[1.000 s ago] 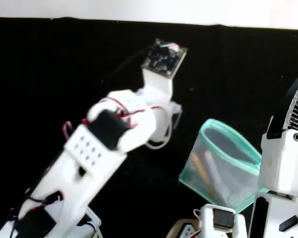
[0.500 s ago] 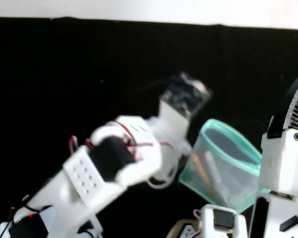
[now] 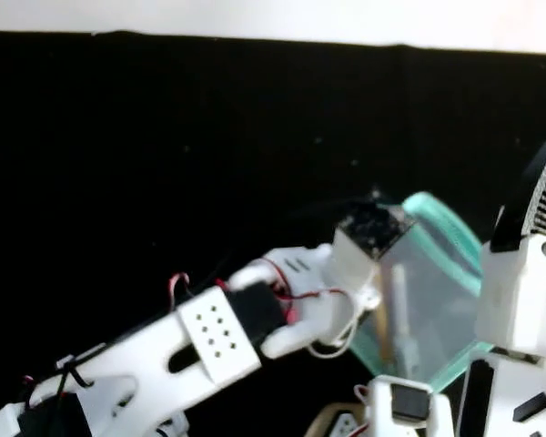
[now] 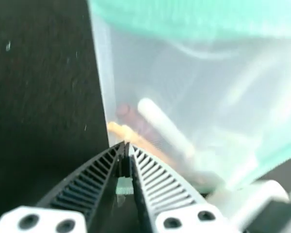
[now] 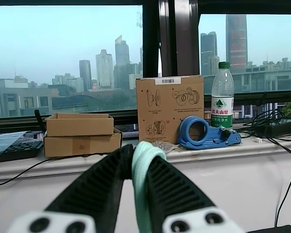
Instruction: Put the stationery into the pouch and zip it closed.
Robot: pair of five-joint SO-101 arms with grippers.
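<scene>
A translucent pouch point(image 3: 432, 291) with a teal rim is held up off the black table at the right. Inside it lie a white pen point(image 4: 161, 125), an orange pencil point(image 4: 132, 139) and a dark reddish stick point(image 4: 125, 112). The pencil point(image 3: 381, 330) also shows through the pouch wall from above. My left arm point(image 3: 218, 332) stretches from the lower left to the pouch's near side. My left gripper point(image 4: 122, 147) is shut, its tips against the pouch's wall. My right gripper point(image 5: 141, 162) is shut on the teal rim strip point(image 5: 143, 155), raised and facing the room.
Black cloth point(image 3: 164, 164) covers the table, with open room to the left and back. The right arm's white body point(image 3: 519, 309) stands beside the pouch, and a base block point(image 3: 409, 405) sits below it. Boxes point(image 5: 80, 133) and a bottle point(image 5: 223, 99) line a far windowsill.
My left arm has swung right and down from the table's middle to the pouch's side. The pouch now stands taller, with its rim higher. The right arm has kept still.
</scene>
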